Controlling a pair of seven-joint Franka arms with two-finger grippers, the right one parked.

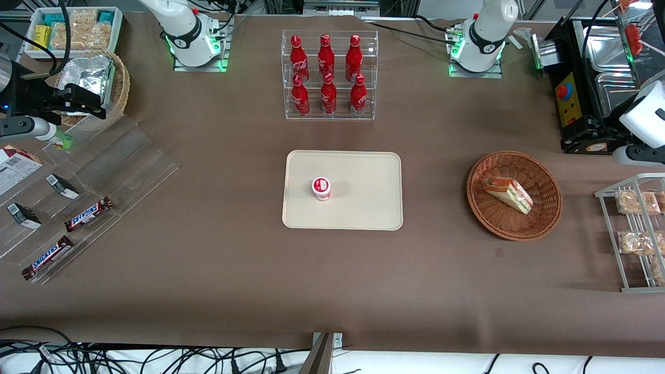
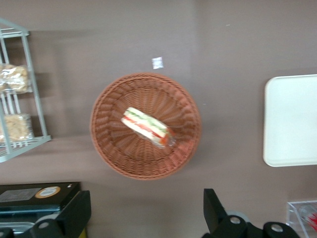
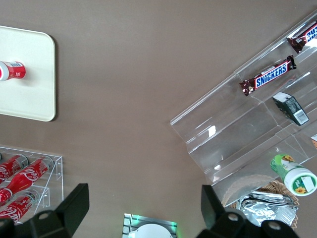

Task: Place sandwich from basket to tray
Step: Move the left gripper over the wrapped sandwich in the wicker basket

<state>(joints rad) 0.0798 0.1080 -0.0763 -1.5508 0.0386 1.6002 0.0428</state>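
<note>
The sandwich [image 1: 506,193], a wrapped wedge with white bread and green, red and orange layers, lies in the round reddish-brown basket [image 1: 519,234]. Both also show in the left wrist view: the sandwich [image 2: 147,127] in the middle of the basket [image 2: 114,148]. The cream tray [image 1: 363,171] lies mid-table and holds a small red-and-white cup [image 1: 321,188]; the tray's edge [image 2: 292,119] shows in the left wrist view. My left gripper [image 2: 146,218] is open and empty. It hangs high above the table, off the basket's rim, toward the working arm's end.
A clear rack of red bottles [image 1: 328,75] stands farther from the camera than the tray. A wire rack of bagged snacks [image 1: 636,234] and a black unit with metal trays [image 1: 587,104] flank the basket. An acrylic stand with Snickers bars [image 1: 88,213] lies toward the parked arm's end.
</note>
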